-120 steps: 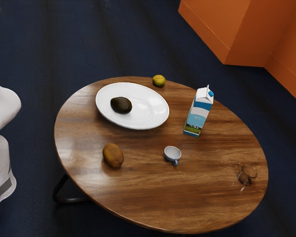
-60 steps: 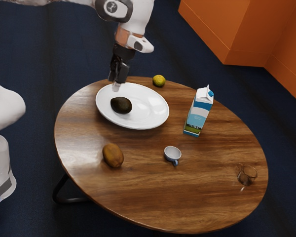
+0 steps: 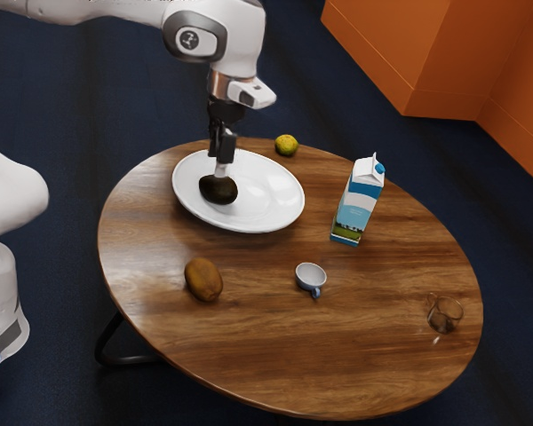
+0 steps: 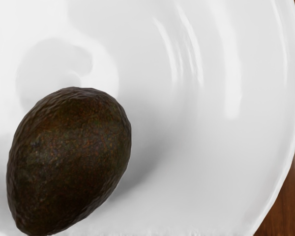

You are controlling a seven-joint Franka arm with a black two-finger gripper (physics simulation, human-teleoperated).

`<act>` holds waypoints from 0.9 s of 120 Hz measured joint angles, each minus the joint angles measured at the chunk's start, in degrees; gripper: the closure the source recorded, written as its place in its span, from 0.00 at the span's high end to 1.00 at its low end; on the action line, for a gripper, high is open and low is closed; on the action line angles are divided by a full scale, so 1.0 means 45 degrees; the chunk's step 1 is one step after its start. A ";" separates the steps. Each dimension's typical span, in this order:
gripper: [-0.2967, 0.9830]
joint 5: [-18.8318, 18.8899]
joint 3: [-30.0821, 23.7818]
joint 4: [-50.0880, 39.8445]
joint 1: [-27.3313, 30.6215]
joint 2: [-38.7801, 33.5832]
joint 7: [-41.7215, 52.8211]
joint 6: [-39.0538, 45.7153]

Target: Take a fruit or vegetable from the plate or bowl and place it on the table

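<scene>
Avocado [image 3: 218,189] lies on its side on the white plate [image 3: 266,200], toward the exterior view's left, inside the rim. Wrist view: dark pebbled skin, one end narrower, a soft shadow beside it on the glaze. End effector [image 3: 221,170] is directly over or against the fruit's upper side; contact cannot be confirmed, and whether it is open or closed cannot be told. Step in hand, as judged: the grasp. Method: align the closing direction across the short width, not along the length; centre on the thick middle, since the tapered end would likely squeeze out. Go low enough to close at or under the widest level, stopping short of pressing on the plate. Close evenly and gently; the rounded body may roll on the smooth, curved dish if one side touches first. Check that the grip is firm, then lift straight up until the fruit passes well over the rim. Outward: brown oval fruit [image 3: 203,280] and small cup [image 3: 310,277] rest on the wooden surface [image 3: 338,355]; milk carton [image 3: 357,202] stands beyond the plate. Candidate release spot: between plate and cup, lowered to contact before letting go.
</scene>
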 joint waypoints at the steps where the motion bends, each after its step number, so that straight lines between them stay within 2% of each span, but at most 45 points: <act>1: 0.75 0.0049 0.0045 0.0010 -0.0102 -0.0122 -0.0009 -0.0050; 20: 0.75 0.1190 0.1555 0.0159 -0.0672 -0.0832 -0.0164 -0.0547; 39: 0.75 0.1865 0.2511 0.0007 -0.1263 -0.0931 -0.0231 0.0513; 59: 0.75 0.2023 0.2732 -0.0244 -0.1576 -0.1177 -0.0249 0.1454; 95: 0.75 0.2091 0.3568 -0.0510 -0.1978 -0.1150 -0.0267 0.2031; 108: 0.60 0.2148 0.3797 -0.0488 -0.1988 -0.1150 -0.0153 0.2111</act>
